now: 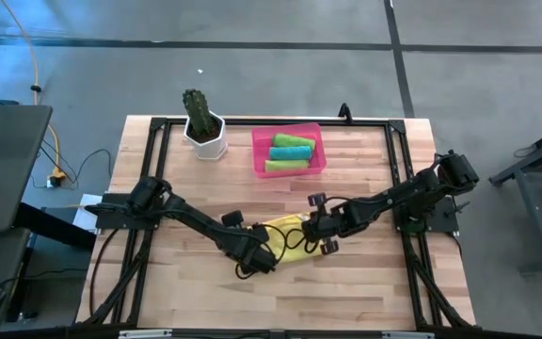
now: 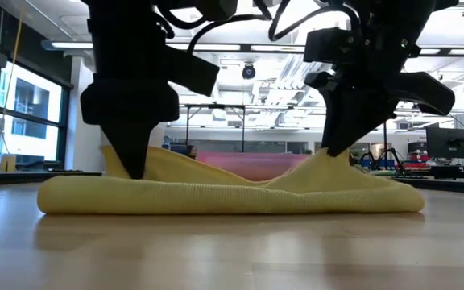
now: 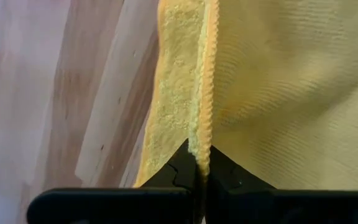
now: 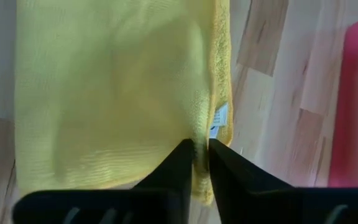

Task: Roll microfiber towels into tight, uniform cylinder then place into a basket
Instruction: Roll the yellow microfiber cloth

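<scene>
A yellow towel [image 1: 290,235] lies folded and flat on the wooden table [image 1: 365,292], a little toward the near edge from the middle. In the low view the yellow towel [image 2: 232,197] is a long low strip. My left gripper [image 3: 199,155] is shut on its left end and my right gripper [image 4: 201,146] on its right end. The pink basket [image 1: 258,151] stands at the far side and holds three rolled towels, two green [image 1: 293,140] and one teal [image 1: 290,153]. My left gripper pinches the towel's hemmed edge [image 3: 204,124] between its two fingers. It comes steeply from above, with the fingertips [image 2: 135,171] down near the table. The towel lies on the table. My right gripper pinches the cloth [image 4: 199,134] between its two fingers, close to the edge that bears a white label [image 4: 221,118]. It comes from above, slanting. The cloth rises in a small peak [image 2: 325,165] to the fingers, and the remainder lies on the table.
A white pot with a green cactus [image 1: 203,127] stands at the far left, beside the basket. Black frame rails [image 1: 403,169] run along the table's sides.
</scene>
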Tool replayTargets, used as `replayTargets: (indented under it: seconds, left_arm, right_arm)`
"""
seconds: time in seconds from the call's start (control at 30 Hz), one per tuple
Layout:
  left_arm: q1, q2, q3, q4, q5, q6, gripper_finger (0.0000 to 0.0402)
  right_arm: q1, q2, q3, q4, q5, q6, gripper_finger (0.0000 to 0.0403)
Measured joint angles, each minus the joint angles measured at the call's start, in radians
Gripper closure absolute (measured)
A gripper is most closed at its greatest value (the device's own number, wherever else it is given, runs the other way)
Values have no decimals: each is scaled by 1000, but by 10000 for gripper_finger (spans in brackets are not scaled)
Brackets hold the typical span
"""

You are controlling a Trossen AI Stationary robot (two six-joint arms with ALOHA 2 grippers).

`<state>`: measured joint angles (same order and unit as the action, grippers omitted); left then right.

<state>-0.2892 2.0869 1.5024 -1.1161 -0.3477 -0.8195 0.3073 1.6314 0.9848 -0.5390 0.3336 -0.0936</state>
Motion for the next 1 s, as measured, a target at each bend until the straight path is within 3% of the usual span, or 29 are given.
replayTargets:
  seconds: [0.27,0.5,0.7,1.0]
  left_arm:
    - [1,0,0,-61,7,-41,402]
    - [1,0,0,-61,13,-42,402]
    - [-9,0,0,-61,3,-42,402]
    - [-22,0,0,-60,3,-42,402]
  right_arm:
    - [0,0,58,-127,64,27,312]
    - [1,0,45,49,-61,68,313]
    - [-2,0,41,9,-28,67,313]
    - [-93,15,41,-12,-135,70,274]
